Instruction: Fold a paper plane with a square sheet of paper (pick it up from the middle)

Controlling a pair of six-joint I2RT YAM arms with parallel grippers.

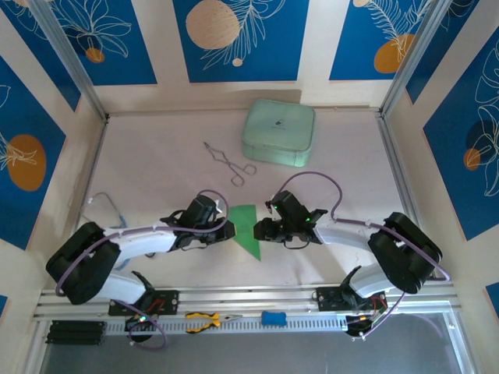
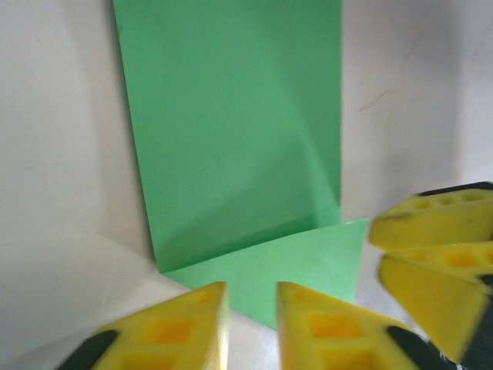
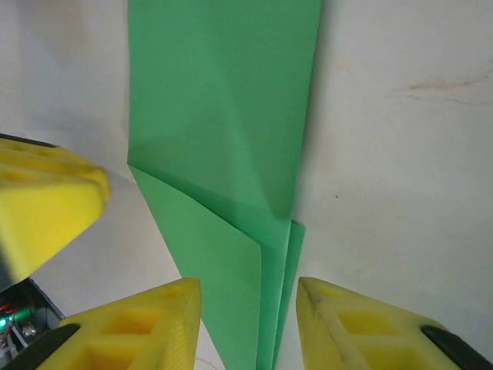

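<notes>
Care with the crease: left end effector [image 2: 250,301] and right end effector [image 3: 248,293], both narrowly parted and empty, should press the paper plane [image 1: 245,227] flat.

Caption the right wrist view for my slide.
Right gripper open, yellow fingers straddling the partly folded green paper on the pale table.

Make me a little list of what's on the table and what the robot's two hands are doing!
paper: green paper, folded partway into a narrow pointed shape, lying on the table
left hand: open, low at the paper's left side, a paper edge slanting across its gap
right hand: open, low at the paper's right side, the folded paper running between its fingers
far side: mint-green case, metal tongs
front rail: yellow-handled pliers
</notes>
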